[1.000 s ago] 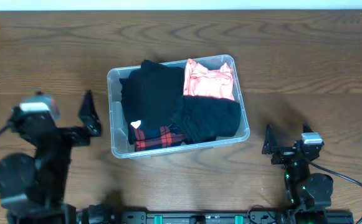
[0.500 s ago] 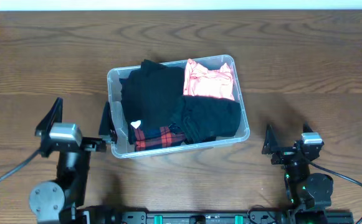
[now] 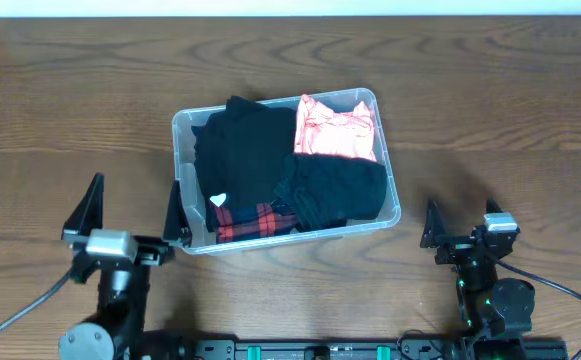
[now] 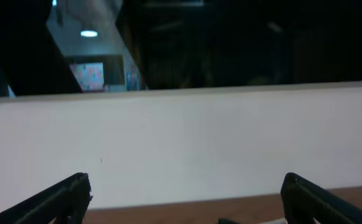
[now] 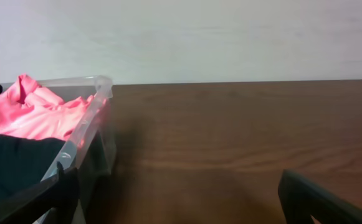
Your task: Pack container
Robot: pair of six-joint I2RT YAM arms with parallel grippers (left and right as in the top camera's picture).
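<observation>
The container (image 3: 386, 152), a clear plastic bin, sits mid-table. It holds black garments (image 3: 245, 150), a pink garment (image 3: 335, 128) at its back right and a red plaid garment (image 3: 255, 220) at its front. My left gripper (image 3: 135, 205) is open and empty by the bin's front left corner, one finger close beside the wall. In the left wrist view the left gripper (image 4: 184, 186) faces a white wall. My right gripper (image 3: 460, 215) stands open and empty right of the bin. The right wrist view has the right gripper (image 5: 177, 190) with the bin's corner (image 5: 98, 87) and pink garment (image 5: 37, 112) at left.
Brown wooden table (image 3: 490, 90) stretches all round the bin. A white wall (image 4: 230, 137) runs along the table's far edge. Both arm bases stand at the front edge.
The left arm has pulled back toward the front edge and shifted right, its open gripper now beside the bin's front left corner. The right arm and the bin have not moved.
</observation>
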